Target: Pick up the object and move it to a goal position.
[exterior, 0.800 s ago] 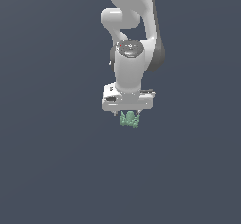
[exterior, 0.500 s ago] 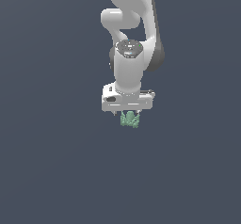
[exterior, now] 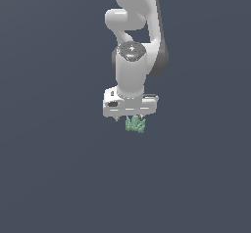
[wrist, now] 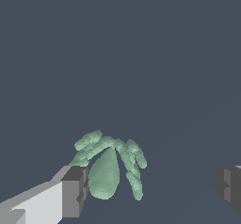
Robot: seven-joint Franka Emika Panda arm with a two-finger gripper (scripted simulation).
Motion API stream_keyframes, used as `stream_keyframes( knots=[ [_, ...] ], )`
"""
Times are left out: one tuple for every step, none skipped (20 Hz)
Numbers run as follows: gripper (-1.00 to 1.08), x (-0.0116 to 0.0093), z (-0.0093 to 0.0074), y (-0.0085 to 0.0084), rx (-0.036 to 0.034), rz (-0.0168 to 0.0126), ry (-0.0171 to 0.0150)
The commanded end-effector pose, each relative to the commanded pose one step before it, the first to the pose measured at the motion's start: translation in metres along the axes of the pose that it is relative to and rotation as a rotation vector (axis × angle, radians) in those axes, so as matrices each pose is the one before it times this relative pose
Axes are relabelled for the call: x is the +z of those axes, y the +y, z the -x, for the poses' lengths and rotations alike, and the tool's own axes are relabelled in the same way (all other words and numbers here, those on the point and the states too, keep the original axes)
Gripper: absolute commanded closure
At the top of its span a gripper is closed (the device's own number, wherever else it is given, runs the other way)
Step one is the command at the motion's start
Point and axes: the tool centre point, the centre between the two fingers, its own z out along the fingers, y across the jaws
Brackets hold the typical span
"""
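Exterior view, frame centre: the white gripper (exterior: pixel 130 115) points straight down with the pale green object (exterior: pixel 135 124) directly beneath it. In the wrist view the jaws stand wide apart; the object (wrist: pixel 109 166) lies just beside one fingertip (wrist: pixel 75 191), off-centre in the gap, not clamped. Recentring appears needed before closing.

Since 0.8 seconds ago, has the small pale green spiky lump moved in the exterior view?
No, not visibly. The pale green spiky lump hangs just under the white hand, same spot against the picture's edges.
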Motion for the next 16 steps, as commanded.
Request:
stream_keyframes(
  knots=[
    [-0.92,0.00003,0.00003,-0.00039,-0.00256,-0.00001,-0.00001],
    [-0.92,0.00013,0.00011,-0.00020,-0.00320,-0.00009,-0.00017],
    [-0.92,0.00017,0.00012,-0.00017,-0.00458,-0.00003,-0.00020],
    [-0.92,0.00022,0.00015,-0.00014,-0.00596,0.00001,-0.00023],
    [-0.92,0.00027,0.00017,-0.00015,-0.00738,0.00005,-0.00027],
    [-0.92,0.00032,0.00019,-0.00016,-0.00881,0.00008,-0.00032],
    [-0.92,0.00037,0.00022,-0.00019,-0.01021,0.00008,-0.00037],
    [-0.92,0.00043,0.00026,-0.00024,-0.01159,0.00005,-0.00043],
    [-0.92,0.00048,0.00030,-0.00033,-0.01309,0.00002,-0.00049],
    [-0.92,0.00054,0.00033,-0.00040,-0.01459,-0.00001,-0.00055],
    [-0.92,0.00059,0.00036,-0.00046,-0.01605,-0.00003,-0.00061],
    [-0.92,0.00064,0.00038,-0.00048,-0.01747,-0.00003,-0.00065],
    [-0.92,0.00069,0.00040,-0.00051,-0.01892,-0.00004,-0.00069],
    [-0.92,0.00074,0.00042,-0.00056,-0.02039,-0.00006,-0.00073],
    [-0.92,0.00079,0.00044,-0.00062,-0.02186,-0.00009,-0.00078],
    [-0.92,0.00083,0.00045,-0.00068,-0.02333,-0.00012,-0.00082]
  ],
)
